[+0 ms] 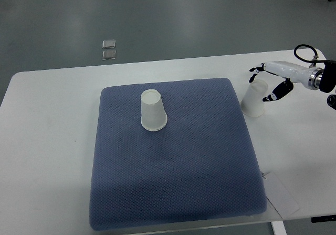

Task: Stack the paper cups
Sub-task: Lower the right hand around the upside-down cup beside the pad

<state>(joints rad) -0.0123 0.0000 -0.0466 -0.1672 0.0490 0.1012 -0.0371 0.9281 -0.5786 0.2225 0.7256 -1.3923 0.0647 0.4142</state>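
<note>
One white paper cup (153, 110) stands upside down on the blue mat (173, 182), left of the mat's middle. A second white paper cup (253, 101) stands upside down on the white table (47, 140), just off the mat's right edge. My right hand (265, 83) reaches in from the right edge and hovers at this cup's upper right. Its fingers (255, 72) are spread above the cup's top and its thumb (276, 93) is beside the cup's right wall. They are not closed around the cup. The left arm does not show.
A white sheet of paper (281, 194) lies on the table by the mat's lower right corner. Two small clear squares (109, 50) sit on the grey floor beyond the table's far edge. A black cable (303, 51) loops over my right wrist.
</note>
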